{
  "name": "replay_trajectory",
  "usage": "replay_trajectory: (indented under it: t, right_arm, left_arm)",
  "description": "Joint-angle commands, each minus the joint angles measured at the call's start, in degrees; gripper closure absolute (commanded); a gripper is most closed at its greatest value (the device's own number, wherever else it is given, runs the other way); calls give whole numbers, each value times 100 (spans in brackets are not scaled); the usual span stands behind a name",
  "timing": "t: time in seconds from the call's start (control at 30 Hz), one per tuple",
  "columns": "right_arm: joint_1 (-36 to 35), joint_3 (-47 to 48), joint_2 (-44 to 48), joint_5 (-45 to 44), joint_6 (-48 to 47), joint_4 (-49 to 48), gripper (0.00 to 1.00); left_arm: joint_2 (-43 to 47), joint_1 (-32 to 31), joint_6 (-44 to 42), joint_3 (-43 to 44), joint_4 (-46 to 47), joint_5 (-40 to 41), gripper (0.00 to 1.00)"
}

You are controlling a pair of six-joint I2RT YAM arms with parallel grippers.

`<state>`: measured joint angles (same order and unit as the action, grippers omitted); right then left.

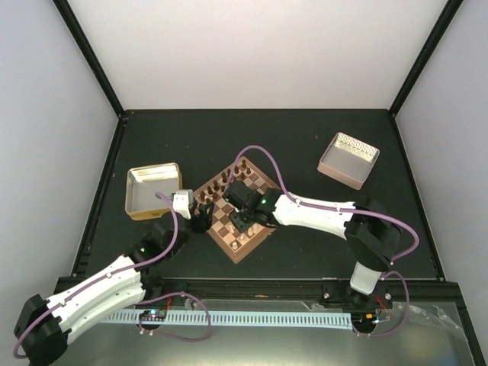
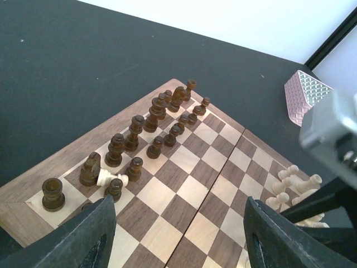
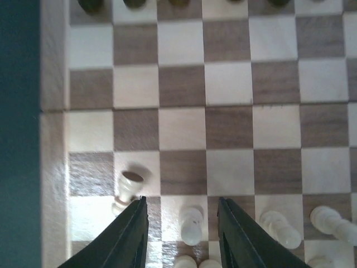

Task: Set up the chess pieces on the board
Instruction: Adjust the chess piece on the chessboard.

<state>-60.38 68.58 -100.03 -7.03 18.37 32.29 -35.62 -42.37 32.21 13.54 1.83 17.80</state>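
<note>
At the board: two grippers, one per arm.

Left gripper: hangs just off the 9 o'clock corner of the board, fingers spread wide, nothing between them.

Right gripper: hovers low over the board's 5 o'clock side, fingers apart, clamped on nothing. One upright pale pawn in the gap, touching neither finger.

Pale chessmen: gathered on that 5 o'clock side. Seven counted from the right wrist: four in full and three cut off by the bottom edge. One of the four, a blurred pale piece, just at 11 o'clock of the finger on that view's left; top smeared, so cannot tell upright from tilted.

Dark chessmen: two rows along the board's 11 o'clock side. Eight counted in the outer row; inner row of pawns spread along its length, not safely countable. One fallen pale piece on its side among them, just beside a dark knight and a dark pawn.

Beyond the board: one yellowish tray near it at 10 o'clock, and one pinkish bin well apart at 2 o'clock.
</note>
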Motion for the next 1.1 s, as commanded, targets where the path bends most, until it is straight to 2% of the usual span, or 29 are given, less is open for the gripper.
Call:
replay_trajectory:
  t: [0.0,0.23,0.57,0.87,1.07]
  right_arm:
    - [-26,389,194,-151,221,133,63]
    - [-18,456,150,-238,383,341,64]
    - [87,-43,725,-508,926,550,67]
    - [97,-296,736,-275,963,691,69]
    - [97,-379,682,-232,990,760,75]
  left_arm:
    - [27,42,69,8,79,13,35]
    - [79,60,68,-22,2,-3,35]
    - [-18,70,-125,-141,397,-663,38]
    - [-156,66,-136,-132,518,-796,40]
    - [-156,70,-117,-141,494,-805,41]
